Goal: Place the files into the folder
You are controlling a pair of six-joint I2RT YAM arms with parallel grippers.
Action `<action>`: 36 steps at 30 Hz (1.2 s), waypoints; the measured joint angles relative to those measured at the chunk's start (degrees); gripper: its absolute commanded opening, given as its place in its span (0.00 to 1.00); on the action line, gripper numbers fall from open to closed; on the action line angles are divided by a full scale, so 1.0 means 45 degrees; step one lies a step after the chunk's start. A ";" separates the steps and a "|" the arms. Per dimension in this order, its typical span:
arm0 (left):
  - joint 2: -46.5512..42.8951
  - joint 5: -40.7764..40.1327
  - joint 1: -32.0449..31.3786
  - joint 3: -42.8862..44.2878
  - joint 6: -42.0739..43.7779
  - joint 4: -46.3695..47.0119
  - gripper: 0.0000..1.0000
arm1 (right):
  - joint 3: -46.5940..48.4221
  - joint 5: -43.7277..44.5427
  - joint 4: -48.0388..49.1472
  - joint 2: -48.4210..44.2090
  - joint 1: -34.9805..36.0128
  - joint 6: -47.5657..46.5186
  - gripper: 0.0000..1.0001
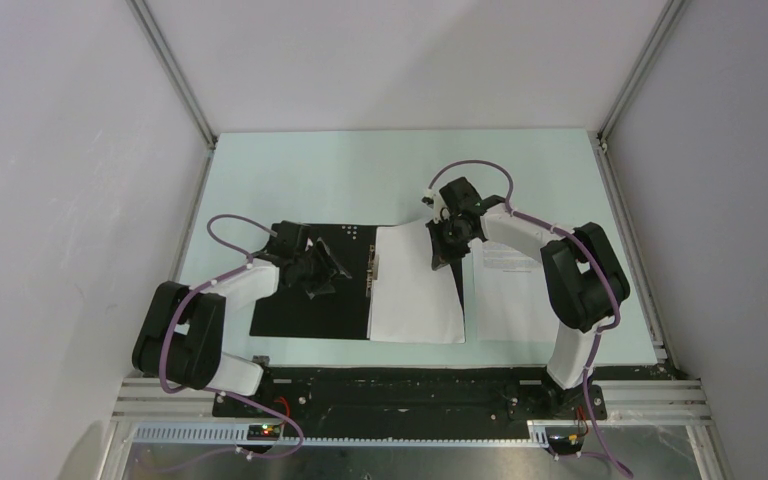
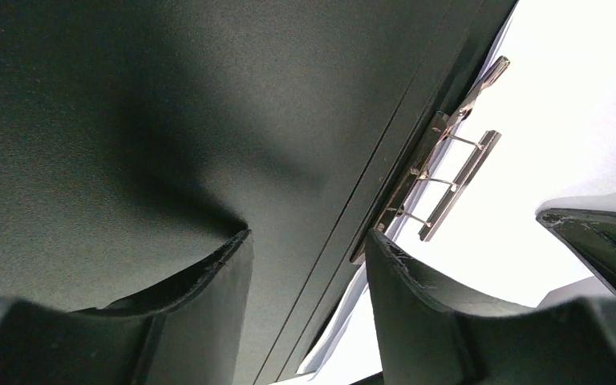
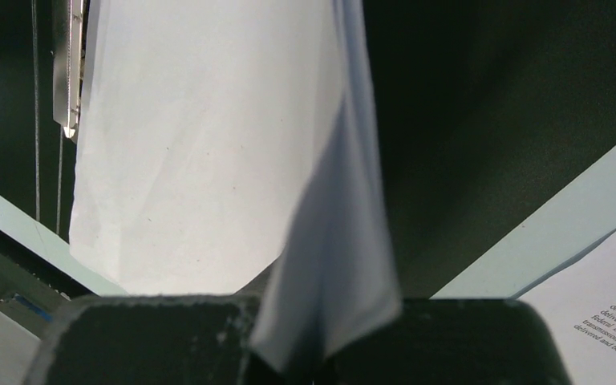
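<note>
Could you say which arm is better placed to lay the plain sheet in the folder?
Right: the right end effector pinches the plain sheet by its edge over the folder; the left end effector hangs open above the folder's left half.

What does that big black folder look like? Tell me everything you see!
The folder lies open and flat on the pale green table, its matte black inside facing up. A shiny metal clip runs beside its middle fold. A plain white sheet covers most of the right half. The left gripper hovers low over the left half, open.
</note>
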 measured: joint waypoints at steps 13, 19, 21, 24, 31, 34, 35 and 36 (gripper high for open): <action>0.0000 0.0005 0.0000 0.0000 0.0005 0.0000 0.59 | 0.0000 0.0471 0.0053 -0.0010 -0.0058 0.1161 0.49; 0.0000 0.0005 0.0000 0.0000 0.0005 0.0005 0.59 | -0.0005 0.0869 0.0000 -0.0214 -0.0272 0.1710 0.63; 0.0000 0.0010 0.0000 0.0000 0.0005 0.0005 0.59 | -0.0010 0.1107 -0.0078 -0.0345 -0.0418 0.1889 0.67; 0.0000 0.0044 0.0000 0.0000 0.0005 0.0005 0.60 | -0.0019 0.1535 -0.0267 -0.0636 -0.0680 0.2200 0.74; 0.0000 0.0126 0.0000 0.0000 0.0019 0.0039 0.61 | -0.0034 0.3186 -0.0908 -0.1690 -0.1311 0.3041 0.79; -0.0058 0.0233 0.0000 0.0000 0.0039 0.0029 0.61 | -0.0078 0.4192 -0.1263 -0.2380 -0.1477 0.3507 0.78; -0.0102 0.0277 0.0000 0.0000 0.0063 -0.0005 0.62 | -0.0185 0.4546 -0.1302 -0.2662 -0.1501 0.3648 0.78; -0.0199 0.0340 0.0000 0.0000 0.0112 -0.0058 0.62 | -0.0442 0.4988 -0.1345 -0.3089 -0.1540 0.3876 0.78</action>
